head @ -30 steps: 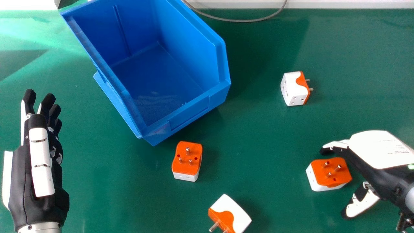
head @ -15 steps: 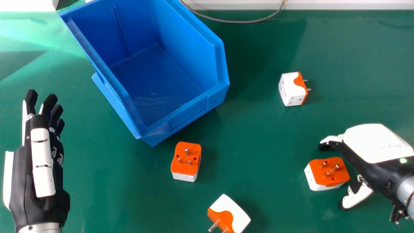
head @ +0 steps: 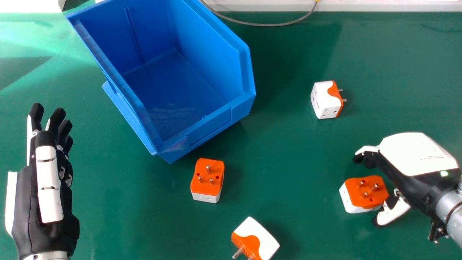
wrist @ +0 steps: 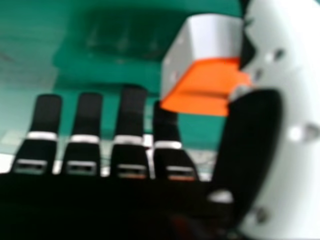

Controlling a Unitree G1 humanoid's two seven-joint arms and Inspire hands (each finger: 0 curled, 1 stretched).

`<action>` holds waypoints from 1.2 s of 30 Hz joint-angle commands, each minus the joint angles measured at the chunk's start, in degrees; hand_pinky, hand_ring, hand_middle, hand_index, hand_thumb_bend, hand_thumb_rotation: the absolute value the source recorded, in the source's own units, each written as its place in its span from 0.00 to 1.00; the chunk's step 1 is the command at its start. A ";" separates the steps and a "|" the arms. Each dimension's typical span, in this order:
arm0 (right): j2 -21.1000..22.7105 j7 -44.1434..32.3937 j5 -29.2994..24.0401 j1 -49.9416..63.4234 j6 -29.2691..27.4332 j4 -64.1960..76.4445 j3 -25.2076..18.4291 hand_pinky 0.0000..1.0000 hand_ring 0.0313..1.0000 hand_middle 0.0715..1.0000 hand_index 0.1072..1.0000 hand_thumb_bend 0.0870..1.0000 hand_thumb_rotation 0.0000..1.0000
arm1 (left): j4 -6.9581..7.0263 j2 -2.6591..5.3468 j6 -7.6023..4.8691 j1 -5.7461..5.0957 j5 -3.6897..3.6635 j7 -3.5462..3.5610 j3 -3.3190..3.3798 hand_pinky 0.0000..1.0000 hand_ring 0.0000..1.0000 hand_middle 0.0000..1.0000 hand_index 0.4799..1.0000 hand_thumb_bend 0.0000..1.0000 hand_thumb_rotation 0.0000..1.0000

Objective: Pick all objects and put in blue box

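Note:
At the right of the head view my right hand point(head: 415, 155) is open around an orange-and-white plug adapter point(head: 364, 193), fingers beyond it and thumb on its near side. In the right hand view this adapter point(wrist: 207, 75) lies between the fingers of my right hand point(wrist: 132, 115) and the thumb. Three more adapters rest on the green table: one below the box point(head: 207, 180), one at the bottom edge point(head: 258, 236), one farther back point(head: 326, 99). The blue box point(head: 213, 124) holds nothing visible. My left hand point(head: 47, 180) is open at the left.
A grey cable point(head: 267, 24) curves over the back of the green table point(head: 144, 202), beside a white strip along the far edge point(head: 379, 6). A dark grey object point(head: 70, 4) stands at the back left.
My right hand has moved leftward and slightly away, its thumb closer to the adapter. The left hand has shifted slightly right and down. The adapters show only a slight shift with the whole view.

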State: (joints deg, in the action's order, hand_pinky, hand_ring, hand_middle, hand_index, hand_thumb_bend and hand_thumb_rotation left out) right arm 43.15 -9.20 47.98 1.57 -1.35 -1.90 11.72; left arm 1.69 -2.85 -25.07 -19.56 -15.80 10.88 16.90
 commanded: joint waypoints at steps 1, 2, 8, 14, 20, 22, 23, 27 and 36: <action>-0.11 -0.17 0.91 0.96 1.60 -1.44 0.26 0.61 0.67 0.70 0.69 0.72 0.14 | 1.41 -0.09 -1.07 -0.36 -0.01 0.08 0.06 1.00 0.96 0.96 0.99 0.47 0.96; -0.11 0.14 0.90 0.94 1.48 -1.55 0.28 0.56 0.62 0.66 0.66 0.72 0.13 | 1.36 -0.16 -1.05 -0.30 -0.11 0.17 0.09 1.00 0.96 0.96 1.00 0.47 0.96; 0.43 1.34 1.71 0.71 1.62 -1.85 0.82 0.42 0.49 0.52 0.56 0.60 0.09 | 1.16 -0.50 -0.91 0.20 -0.28 0.20 0.40 1.00 0.97 0.97 1.00 0.47 0.96; 1.69 1.97 2.17 0.66 0.59 -1.66 0.84 0.32 0.39 0.44 0.49 0.53 0.03 | 1.41 -0.86 -0.62 0.73 -0.05 0.05 0.51 0.99 0.96 0.96 0.99 0.48 0.96; 3.41 0.81 2.73 -0.45 -0.66 -2.36 1.02 0.29 0.36 0.41 0.47 0.51 0.02 | 1.03 -1.17 -0.57 1.83 -0.79 0.49 0.64 0.99 0.96 0.97 0.99 0.48 0.96; 3.66 1.22 3.37 -0.89 -0.85 -2.78 1.27 0.29 0.36 0.40 0.46 0.50 0.01 | 0.94 -1.33 -0.33 2.20 -0.91 0.59 0.71 0.99 0.96 0.97 0.99 0.47 0.97; 3.68 1.32 3.66 -1.12 -0.84 -2.99 1.40 0.29 0.36 0.40 0.46 0.50 0.01 | 0.67 -1.41 -0.48 2.45 -1.08 0.78 0.80 0.99 0.96 0.97 0.99 0.47 0.97; 3.68 1.18 5.38 -1.91 -0.09 -3.50 2.17 0.29 0.35 0.39 0.46 0.50 0.01 | -0.13 -1.56 -1.09 3.15 -1.19 1.12 1.05 0.98 0.96 0.97 0.99 0.46 0.97; 3.03 7.31 7.15 -2.12 -0.60 -5.66 2.94 0.25 0.32 0.37 0.45 0.49 0.00 | -0.12 -1.49 -0.92 3.27 -1.51 1.26 1.37 0.96 0.95 0.96 0.98 0.46 0.95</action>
State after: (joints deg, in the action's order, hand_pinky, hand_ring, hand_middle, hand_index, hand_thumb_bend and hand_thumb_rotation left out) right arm 45.03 -2.91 52.47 -0.97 -3.61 -5.53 15.14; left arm 1.06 -3.72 -25.01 -16.38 -16.87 11.97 17.65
